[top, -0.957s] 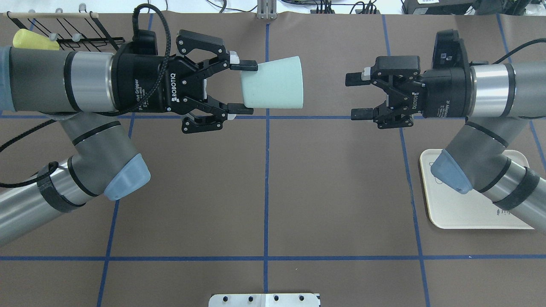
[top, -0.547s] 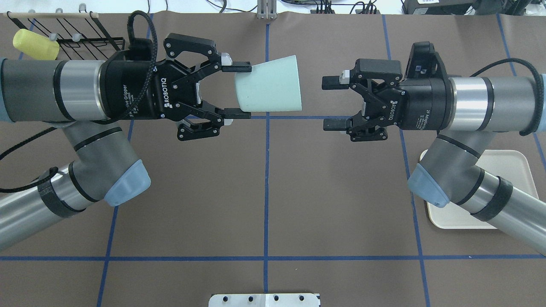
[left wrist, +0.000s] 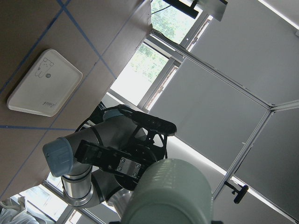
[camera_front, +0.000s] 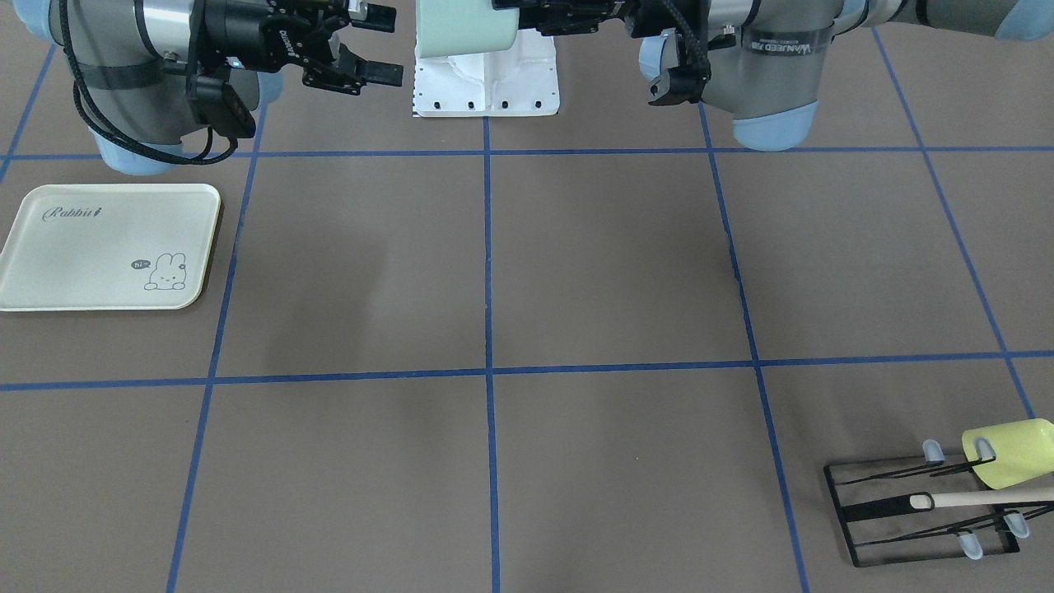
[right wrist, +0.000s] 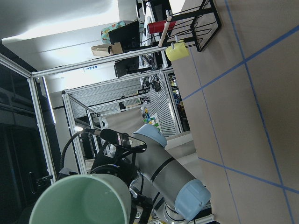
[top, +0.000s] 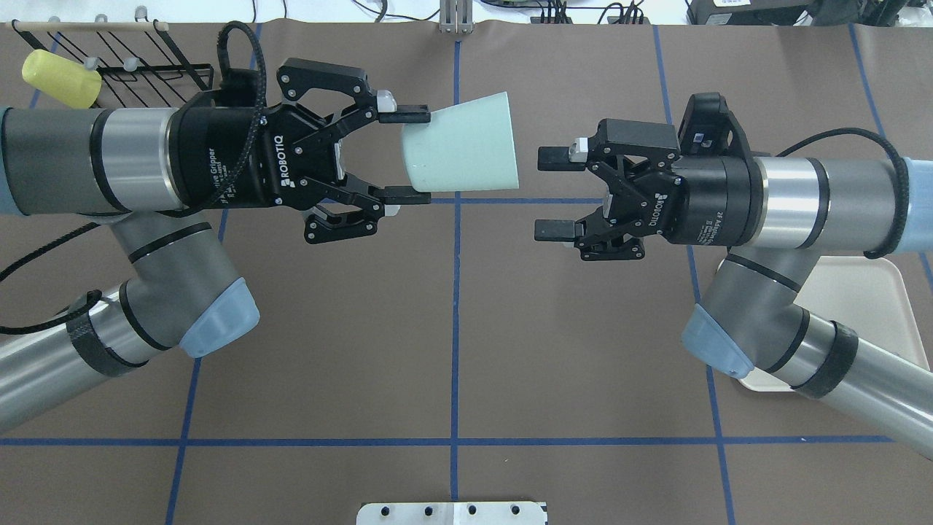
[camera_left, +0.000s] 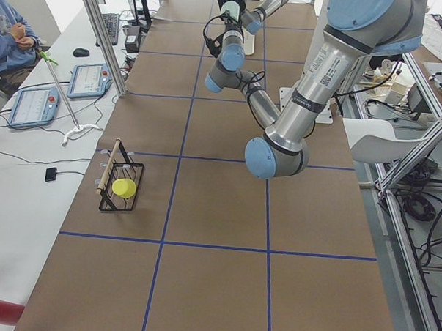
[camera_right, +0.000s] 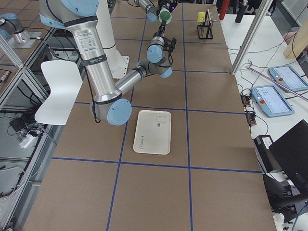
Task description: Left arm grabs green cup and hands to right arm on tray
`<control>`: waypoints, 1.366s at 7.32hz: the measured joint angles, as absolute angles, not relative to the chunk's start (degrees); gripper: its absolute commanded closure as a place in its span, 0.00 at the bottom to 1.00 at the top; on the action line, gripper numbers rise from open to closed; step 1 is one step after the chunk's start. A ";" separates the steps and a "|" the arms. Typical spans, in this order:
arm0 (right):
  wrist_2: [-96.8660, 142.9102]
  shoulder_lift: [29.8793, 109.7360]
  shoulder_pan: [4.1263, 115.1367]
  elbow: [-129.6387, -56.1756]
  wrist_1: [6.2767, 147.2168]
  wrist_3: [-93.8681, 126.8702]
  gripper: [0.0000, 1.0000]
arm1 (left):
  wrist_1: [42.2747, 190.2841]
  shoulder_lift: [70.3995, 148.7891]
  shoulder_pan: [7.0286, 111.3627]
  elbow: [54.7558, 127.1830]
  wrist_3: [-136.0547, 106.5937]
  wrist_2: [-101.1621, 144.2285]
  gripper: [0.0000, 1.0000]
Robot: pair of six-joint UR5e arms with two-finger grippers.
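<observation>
Green cup [top: 466, 149] (base end) between left gripper [top: 410, 154] fingers.

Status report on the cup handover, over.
Left gripper shut on green cup, held sideways in the air. Right gripper open, facing its mouth, not touching. Nothing between them.

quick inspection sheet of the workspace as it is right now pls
surface: brown table, blue tape grid
job's things: green cup held sideways in the air, open end toward the right arm; tray on the table, nothing on it
clutter: black wire rack holding a yellow-green cup
tools: left tool shut on green cup; right tool open, apart from the cup
cables: black cable looped over left wrist
surroundings: operator seated at side bench
</observation>
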State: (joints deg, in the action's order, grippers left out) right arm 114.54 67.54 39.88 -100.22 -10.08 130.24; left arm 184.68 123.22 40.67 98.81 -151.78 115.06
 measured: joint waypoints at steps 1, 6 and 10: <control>113.68 67.52 39.28 -100.19 -10.21 130.20 0.04 | 184.67 123.22 40.32 98.69 -151.79 115.03 1.00; 111.92 67.50 37.45 -100.13 -10.34 129.96 0.49 | 184.27 123.96 37.21 98.55 -151.61 112.52 1.00; 111.87 67.50 37.36 -101.09 -10.46 130.01 1.00 | 184.30 123.85 36.34 97.66 -150.94 111.22 1.00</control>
